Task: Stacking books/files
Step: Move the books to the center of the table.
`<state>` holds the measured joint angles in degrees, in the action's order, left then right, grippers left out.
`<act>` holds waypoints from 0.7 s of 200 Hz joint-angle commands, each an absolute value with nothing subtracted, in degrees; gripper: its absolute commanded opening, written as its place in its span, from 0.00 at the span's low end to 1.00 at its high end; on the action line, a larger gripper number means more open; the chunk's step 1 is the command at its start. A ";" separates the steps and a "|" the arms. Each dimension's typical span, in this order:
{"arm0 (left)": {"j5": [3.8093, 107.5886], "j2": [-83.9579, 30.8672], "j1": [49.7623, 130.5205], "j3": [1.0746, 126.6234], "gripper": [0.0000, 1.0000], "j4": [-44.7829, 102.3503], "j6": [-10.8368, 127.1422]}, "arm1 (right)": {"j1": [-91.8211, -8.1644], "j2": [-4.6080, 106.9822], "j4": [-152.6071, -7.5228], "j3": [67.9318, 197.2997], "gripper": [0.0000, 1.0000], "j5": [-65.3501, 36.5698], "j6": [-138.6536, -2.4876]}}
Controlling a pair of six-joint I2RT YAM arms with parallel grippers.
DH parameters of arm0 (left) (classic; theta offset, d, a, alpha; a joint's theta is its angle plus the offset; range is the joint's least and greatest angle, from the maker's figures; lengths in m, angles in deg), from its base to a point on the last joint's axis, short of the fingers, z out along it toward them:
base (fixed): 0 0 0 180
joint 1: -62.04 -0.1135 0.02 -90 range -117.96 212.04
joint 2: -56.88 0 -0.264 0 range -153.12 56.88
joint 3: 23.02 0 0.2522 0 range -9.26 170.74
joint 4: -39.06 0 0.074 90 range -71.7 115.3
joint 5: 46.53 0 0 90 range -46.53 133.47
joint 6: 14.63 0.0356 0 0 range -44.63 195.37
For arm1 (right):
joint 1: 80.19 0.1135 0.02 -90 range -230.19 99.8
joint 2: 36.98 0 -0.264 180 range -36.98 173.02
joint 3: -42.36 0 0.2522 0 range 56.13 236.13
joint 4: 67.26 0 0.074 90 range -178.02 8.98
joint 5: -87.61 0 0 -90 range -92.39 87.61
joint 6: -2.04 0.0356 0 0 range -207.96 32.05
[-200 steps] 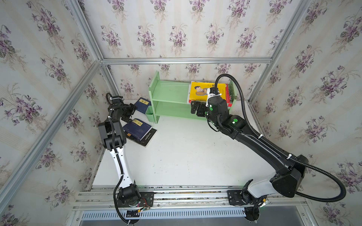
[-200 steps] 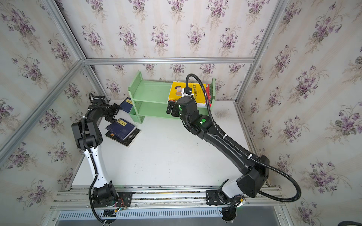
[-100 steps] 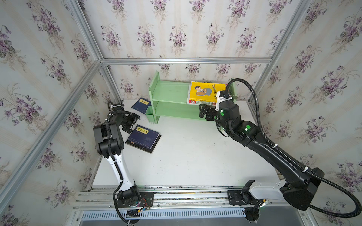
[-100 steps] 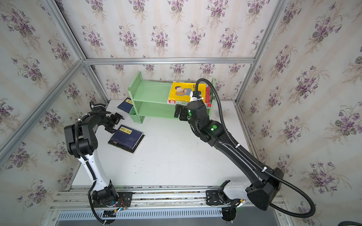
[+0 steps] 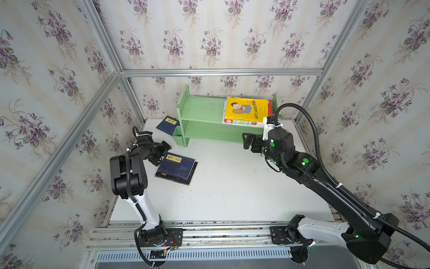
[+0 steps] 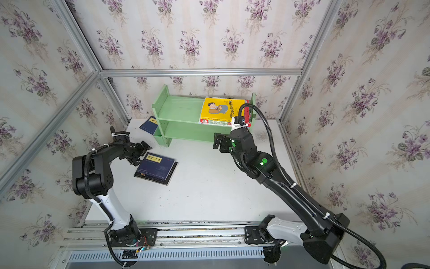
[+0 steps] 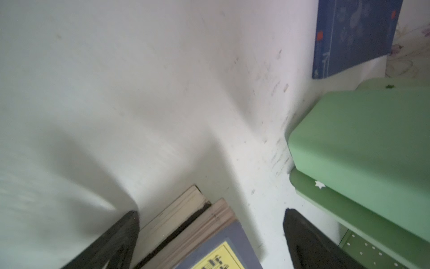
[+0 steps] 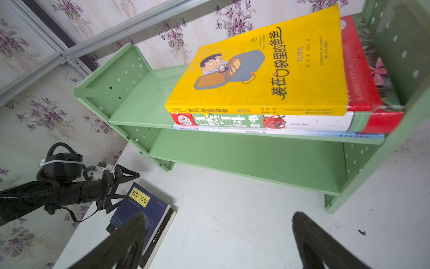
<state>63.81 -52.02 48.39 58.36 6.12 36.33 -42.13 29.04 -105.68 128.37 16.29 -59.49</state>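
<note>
Both top views show a yellow book with a cartoon man (image 5: 246, 109) (image 6: 221, 108) on the green shelf's (image 5: 200, 111) upper board. Under it lie a green-and-red book (image 8: 325, 122) and a thin blue one (image 8: 302, 133). A navy book with a yellow label (image 5: 178, 165) (image 8: 139, 209) rests on a black book (image 5: 193, 172) on the table. My left gripper (image 5: 164, 152) (image 7: 210, 212) stands open at that pair's far-left corner, holding nothing. The right gripper (image 5: 247, 142) (image 8: 218, 215) hangs open and empty in front of the shelf's lower board.
Another navy book (image 5: 168, 124) (image 7: 353, 35) leans against the wall just left of the shelf's left end. The shelf stands against the back wall. Papered walls with metal rails (image 5: 221, 72) enclose the white table (image 5: 232, 193) on three sides.
The right gripper has drawn back from the shelf toward the front right. The left gripper has pulled back to the corner of the navy-and-black pair, which has slid a little to the right.
</note>
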 commanded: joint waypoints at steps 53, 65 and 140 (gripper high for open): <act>75.10 -48.77 64.68 49.67 0.99 10.73 28.19 | -44.05 29.61 -106.23 125.44 1.00 11.00 -60.68; 74.23 -47.33 67.47 48.55 0.99 12.12 26.45 | -44.52 30.12 -106.18 124.42 1.00 9.70 -60.22; 65.84 -32.12 65.94 42.51 1.00 11.88 28.70 | -44.99 41.30 -104.61 122.93 1.00 -14.64 -65.36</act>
